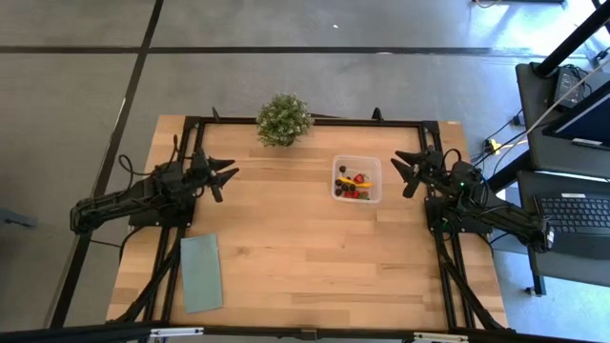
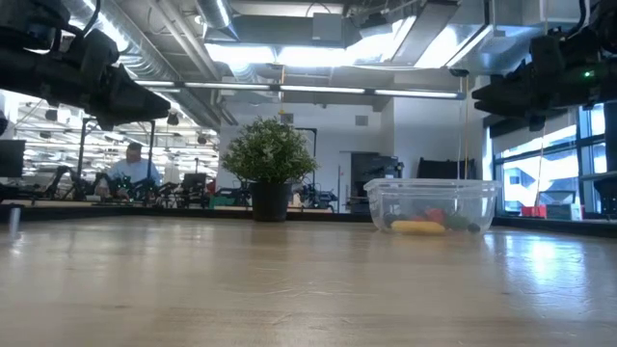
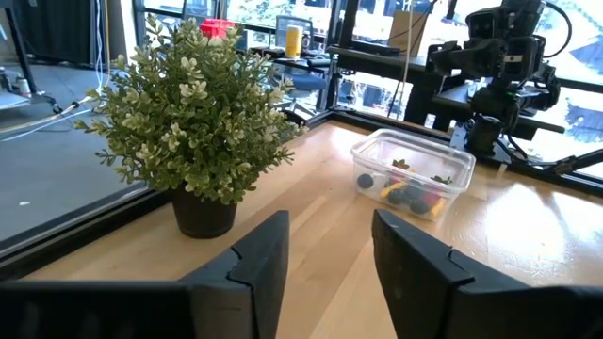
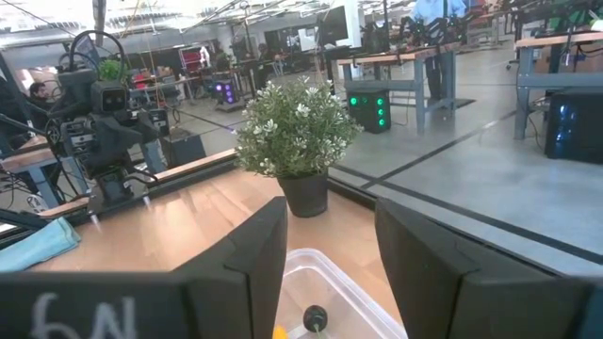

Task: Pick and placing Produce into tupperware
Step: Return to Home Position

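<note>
- A flat pale-green cloth (image 1: 201, 272) lies at the lower left of the high view, on the wooden table (image 1: 305, 257). It is well apart from the other things on the boards.
- The left gripper (image 1: 227, 181) sits at the middle left of the high view, pointing toward the centre. Its two fingers are apart with nothing between them. Its own wrist view shows bare wood through the gap.
- The right gripper (image 1: 402, 175) faces it from the middle right, fingers likewise spread and empty. In the low view both arms hang in the upper corners, well above the table top.
- The tupperware (image 1: 372, 164) stands upright and lidless a little right of centre in the high view. It is between the two grippers and much nearer the right one.
- The produce (image 1: 353, 186) lies inside the tupperware as a small heap of red, yellow and dark pieces.
- In the low view a yellow piece (image 2: 418, 227) rests on the box floor against the near wall, with red and greenish bits behind it.
- A bushy potted plant (image 1: 283, 119) stands at the upper centre of the high view, on the table's far edge. It is up and to the left of the tupperware and not touching it.
- A laptop (image 1: 577, 211) sits on a stand at the right edge of the high view.
- Beyond the table, the low view shows a workshop under ceiling lights, with a person (image 2: 130, 172) standing at the far middle left.
</note>
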### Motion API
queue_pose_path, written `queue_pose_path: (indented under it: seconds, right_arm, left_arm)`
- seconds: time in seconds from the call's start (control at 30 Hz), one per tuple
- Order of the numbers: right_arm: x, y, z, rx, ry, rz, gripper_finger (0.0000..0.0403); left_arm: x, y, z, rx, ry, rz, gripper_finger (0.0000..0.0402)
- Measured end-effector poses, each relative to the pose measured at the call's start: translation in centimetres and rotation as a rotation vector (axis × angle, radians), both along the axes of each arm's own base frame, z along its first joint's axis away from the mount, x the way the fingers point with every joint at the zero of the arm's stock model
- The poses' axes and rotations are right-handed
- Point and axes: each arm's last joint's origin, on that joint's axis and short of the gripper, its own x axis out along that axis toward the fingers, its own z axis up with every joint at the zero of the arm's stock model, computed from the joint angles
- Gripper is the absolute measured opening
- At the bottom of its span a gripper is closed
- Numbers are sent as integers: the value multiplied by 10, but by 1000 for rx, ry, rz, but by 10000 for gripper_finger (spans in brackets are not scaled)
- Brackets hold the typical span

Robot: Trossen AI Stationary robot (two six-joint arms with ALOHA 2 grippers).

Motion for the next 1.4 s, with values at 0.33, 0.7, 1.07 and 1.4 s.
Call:
queue_pose_path:
  seconds: [0.33,0.7,1.07,1.4]
  right_arm:
    - [0,0,0,0,0,-1,165]
    - [0,0,0,0,0,-1,165]
    - [0,0,0,1,0,0,165]
    - [0,0,0,1,0,0,165]
  left_arm:
    - [0,0,0,0,0,0,144]
    - [0,0,0,0,0,0,138]
    - [0,0,0,0,0,0,149]
    - [0,0,0,0,0,0,137]
